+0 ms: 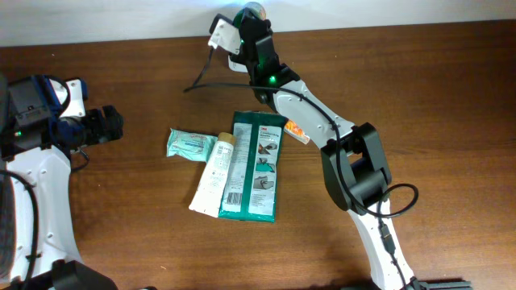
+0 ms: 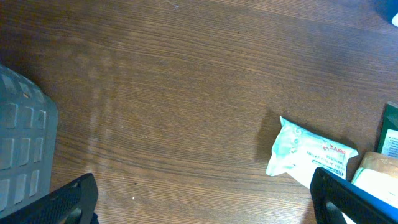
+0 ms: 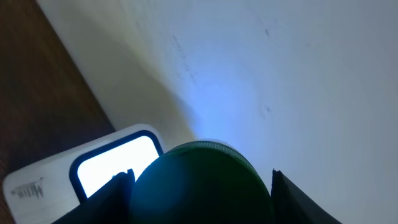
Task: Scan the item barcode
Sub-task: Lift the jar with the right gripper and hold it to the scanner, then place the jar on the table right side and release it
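The right claw (image 1: 248, 18) is up at the far edge of the table (image 1: 419, 97), clamped on the item (image 3: 199, 183) — a round, dark green-topped thing that fills the gap between the two fingers in the right wrist view, with both fingers meeting its sides. The relation that matters is item to scanner (image 1: 222, 34). The white scanner sits just beside the claw, on the left side of the right wrist view. Its lit panel (image 3: 115, 162) is open to the camera, and the item's rim overlaps its near corner. So the item is already at the scanner, and the coming move is probably a small one: a turn or tilt of the wrist to bring the barcode to face that panel, rather than a carry. No view shows where the barcode lies on the item. The right arm is plainly the one for this. The left claw (image 1: 109, 125) is well apart at the left side, jaws wide and empty, over bare wood. The overhead view gives the layout — scanner, the right arm's cable, and the pack (image 1: 189, 145), tube (image 1: 216, 173) and packet (image 1: 256, 165) lying side by side mid-table. Of the item it shows only a small round top. The right wrist view shows the glow and the grip close up, but none of the goods on the table. The left wrist view shows only the packet and the edges of its neighbours.
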`<state>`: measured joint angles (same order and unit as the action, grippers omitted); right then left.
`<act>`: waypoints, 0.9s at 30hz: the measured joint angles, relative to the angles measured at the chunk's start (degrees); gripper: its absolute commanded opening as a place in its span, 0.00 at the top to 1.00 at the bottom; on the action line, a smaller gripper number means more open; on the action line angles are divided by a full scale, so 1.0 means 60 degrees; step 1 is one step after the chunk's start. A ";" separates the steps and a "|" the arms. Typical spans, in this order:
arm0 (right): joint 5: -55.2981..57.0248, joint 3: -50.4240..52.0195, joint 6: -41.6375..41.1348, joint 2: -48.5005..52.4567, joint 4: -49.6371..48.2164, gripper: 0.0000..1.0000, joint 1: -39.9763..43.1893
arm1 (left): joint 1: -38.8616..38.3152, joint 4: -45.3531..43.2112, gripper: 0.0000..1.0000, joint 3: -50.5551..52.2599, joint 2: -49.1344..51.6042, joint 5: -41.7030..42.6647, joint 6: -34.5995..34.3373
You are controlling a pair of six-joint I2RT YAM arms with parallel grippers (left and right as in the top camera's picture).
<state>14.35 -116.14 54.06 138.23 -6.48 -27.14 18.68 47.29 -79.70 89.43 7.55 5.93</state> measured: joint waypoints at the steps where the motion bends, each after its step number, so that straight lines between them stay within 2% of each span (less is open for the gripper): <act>1: 0.0000 -0.0004 0.0215 0.0000 -0.0084 0.48 0.0000 | 0.0000 0.0000 0.01 0.0000 0.0000 0.0000 0.0000; 8: 0.0000 -0.0004 0.0557 0.0000 -0.0117 0.47 0.0000 | 0.0000 0.0000 0.01 0.0000 0.0000 -0.0004 0.0000; 13: 0.0142 0.0000 -0.0882 -0.0138 0.0306 0.49 0.0000 | 0.0000 0.0004 0.01 0.0000 0.0000 0.0000 0.0000; 17: 0.0412 -0.0004 -0.3432 -0.1501 0.2317 0.58 0.0000 | 0.0000 0.0004 0.01 0.0000 0.0000 0.0000 0.0000; 21: 0.0397 -0.0120 -0.5949 -0.3606 0.6160 0.57 0.0193 | 0.0000 0.0007 0.01 0.0000 0.0000 -0.0004 -0.0004; 24: 0.0208 -0.0160 -0.7850 -0.4054 0.8936 0.53 0.0907 | 0.0000 0.0000 0.01 0.0000 0.0000 -0.0004 0.0000; 27: -0.0444 -0.0131 -0.9038 -0.4051 1.0892 0.57 0.1989 | 0.0000 -0.0011 0.01 0.0000 0.0000 0.0000 0.0000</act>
<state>11.68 -116.92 -0.16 113.93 58.87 -15.20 18.68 47.22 -79.70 89.43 7.55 5.93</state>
